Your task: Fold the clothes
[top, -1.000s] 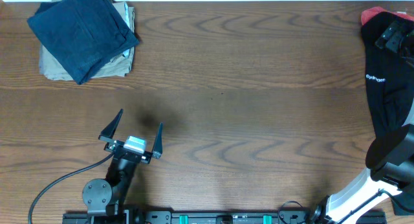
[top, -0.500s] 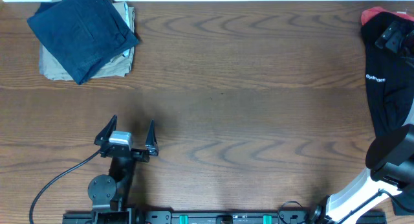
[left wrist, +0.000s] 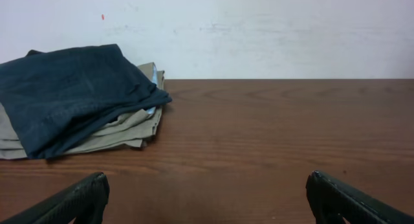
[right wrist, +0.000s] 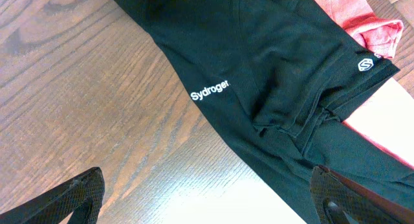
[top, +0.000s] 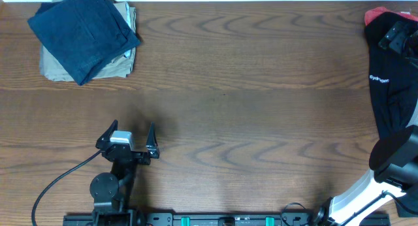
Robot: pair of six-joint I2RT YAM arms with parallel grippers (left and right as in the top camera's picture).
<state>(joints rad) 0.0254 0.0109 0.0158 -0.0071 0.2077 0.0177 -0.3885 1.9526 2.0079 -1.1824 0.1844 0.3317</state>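
The navy shorts (top: 81, 33) cover most of the khaki pair (top: 52, 66), far ahead-left of the left gripper (top: 134, 126), splayed wide, empty.

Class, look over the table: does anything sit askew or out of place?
The navy shorts sit skewed atop the khaki shorts, left corner, edges misaligned. The black garment lies rumpled at the right, over a red cloth.

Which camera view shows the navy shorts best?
The overhead view: the navy shorts lie folded, whole outline visible, on the khaki shorts. The left wrist view shows them side-on, cropped at the frame's left edge. The right wrist view misses them.
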